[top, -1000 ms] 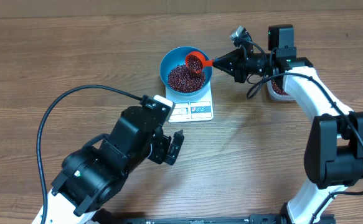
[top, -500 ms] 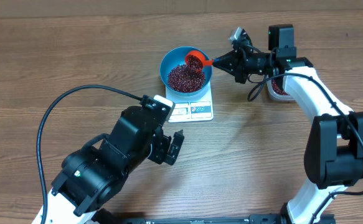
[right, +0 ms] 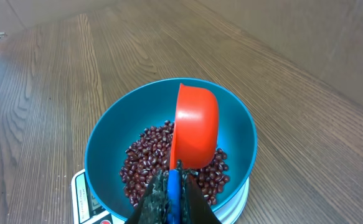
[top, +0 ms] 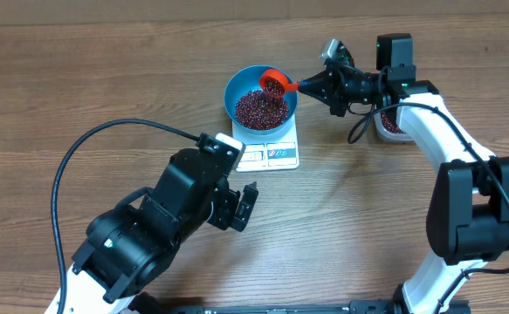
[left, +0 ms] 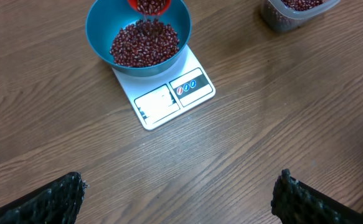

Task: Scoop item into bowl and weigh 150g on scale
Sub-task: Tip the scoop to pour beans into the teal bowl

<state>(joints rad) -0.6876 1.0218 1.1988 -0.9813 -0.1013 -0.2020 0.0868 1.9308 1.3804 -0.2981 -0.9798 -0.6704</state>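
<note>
Pouring is the step in hand. The right pincer (top: 311, 85) is clamped on the handle of an orange-red scoop (top: 274, 85), which hangs tipped over the upper right part of the blue bowl (top: 231, 92). In the right wrist view the scoop's back faces the camera and its mouth points down at the heap. In the left wrist view a few beans appear to be dropping from it.

The beans (top: 256, 108) already cover the bottom of the bowl in a loose maroon mound. The bowl sits on the white scale (top: 271, 154) at the upper middle of the overhead frame, and the display edge of the scale sticks out toward the bottom of the frame. The readout is too small to read, so I cannot tell how close the weight is to the target.

A clear container (left: 287, 17) holding more beans stands on the surface at the upper right, well apart from the scale. The left pincer (top: 237, 208) hangs with its fingers wide apart and nothing between them, below the scale in the frame and not touching it.

I judge that the next move depends on the reading. If the weight is short, the scoop needs to level out, clear the bowl rim without nudging it, and go to the container for another load. Near the target, only small tips of the scoop are called for.
</note>
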